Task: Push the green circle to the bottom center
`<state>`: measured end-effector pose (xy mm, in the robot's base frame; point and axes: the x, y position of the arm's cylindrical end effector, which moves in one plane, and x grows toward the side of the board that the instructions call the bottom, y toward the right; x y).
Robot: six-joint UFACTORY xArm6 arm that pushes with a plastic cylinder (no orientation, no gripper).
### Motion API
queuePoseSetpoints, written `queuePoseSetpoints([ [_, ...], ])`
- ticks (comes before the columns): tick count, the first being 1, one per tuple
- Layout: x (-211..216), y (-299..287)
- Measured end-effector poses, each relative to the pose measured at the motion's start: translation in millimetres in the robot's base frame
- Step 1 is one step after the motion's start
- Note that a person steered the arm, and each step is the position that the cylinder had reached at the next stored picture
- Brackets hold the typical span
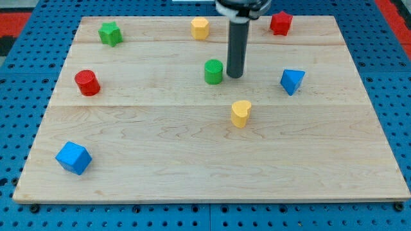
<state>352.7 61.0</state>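
The green circle (214, 71) is a short green cylinder standing on the wooden board (192, 167), a little above the board's middle. My tip (235, 76) is just to the right of the green circle, very close to its side; I cannot tell whether they touch. The dark rod rises straight up from the tip to the view's top edge.
A yellow heart (241, 113) lies below and right of my tip. A blue triangle (292, 81) is to the right. A red star (280, 23), yellow hexagon (200, 28) and green star (110, 33) line the top. A red circle (87, 83) and blue cube (73, 158) are at left.
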Motion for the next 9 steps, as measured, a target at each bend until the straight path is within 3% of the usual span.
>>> queuePoseSetpoints([
  [1, -10, -14],
  [2, 50, -81],
  [4, 3, -89],
  [5, 27, -140],
  [6, 99, -126],
  [7, 82, -138],
  [8, 99, -172],
  [9, 149, -133],
])
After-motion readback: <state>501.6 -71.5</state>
